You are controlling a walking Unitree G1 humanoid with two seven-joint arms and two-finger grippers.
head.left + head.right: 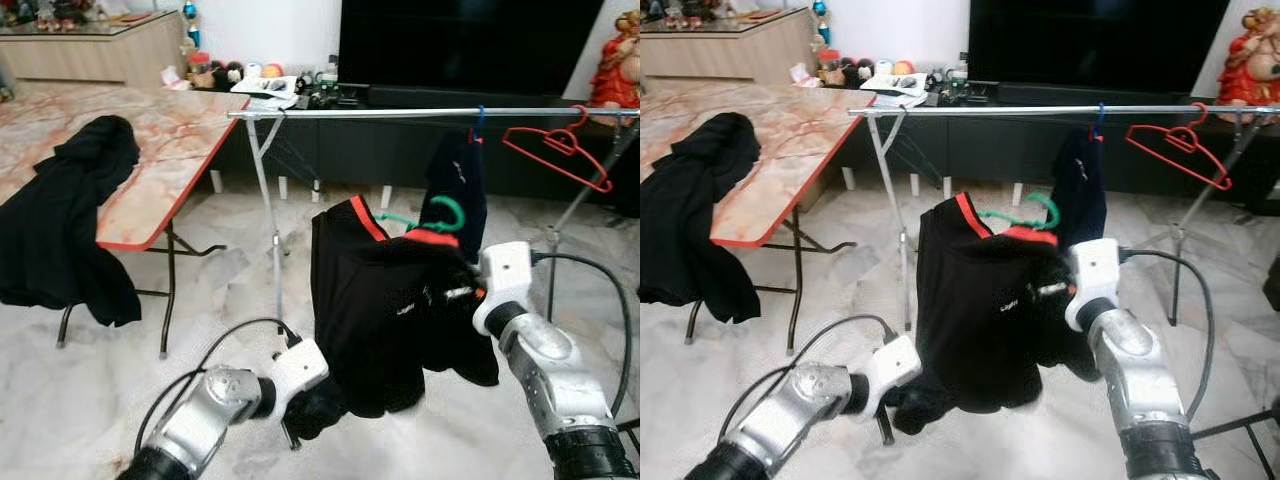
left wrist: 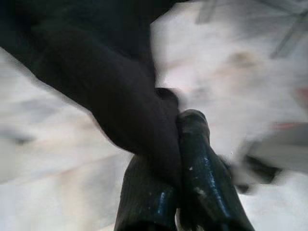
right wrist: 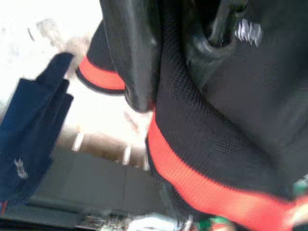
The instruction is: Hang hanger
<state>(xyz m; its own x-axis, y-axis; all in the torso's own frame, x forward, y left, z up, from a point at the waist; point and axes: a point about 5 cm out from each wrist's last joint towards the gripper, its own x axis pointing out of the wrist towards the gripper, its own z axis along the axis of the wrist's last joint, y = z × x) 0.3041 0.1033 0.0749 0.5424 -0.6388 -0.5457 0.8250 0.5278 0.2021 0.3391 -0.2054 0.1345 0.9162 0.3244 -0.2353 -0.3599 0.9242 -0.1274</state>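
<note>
A black shirt (image 1: 370,300) with red trim hangs on a green hanger (image 1: 450,213), held up in front of the silver rail (image 1: 400,113) and below it. My right gripper (image 1: 455,290) is shut on the shirt near its red collar; the right wrist view has a black finger (image 3: 132,53) pressed into the mesh cloth. My left gripper (image 1: 308,408) is low down, shut on the shirt's bottom hem (image 2: 130,110). On the rail hang a dark blue garment (image 1: 462,175) and an empty red hanger (image 1: 560,150).
A folding table (image 1: 160,140) with a marbled top and red edge stands to the left, a black garment (image 1: 70,220) draped over its corner. The rack's crossed legs (image 1: 268,220) stand between table and shirt. A dark TV (image 1: 470,45) and low cabinet line the back wall.
</note>
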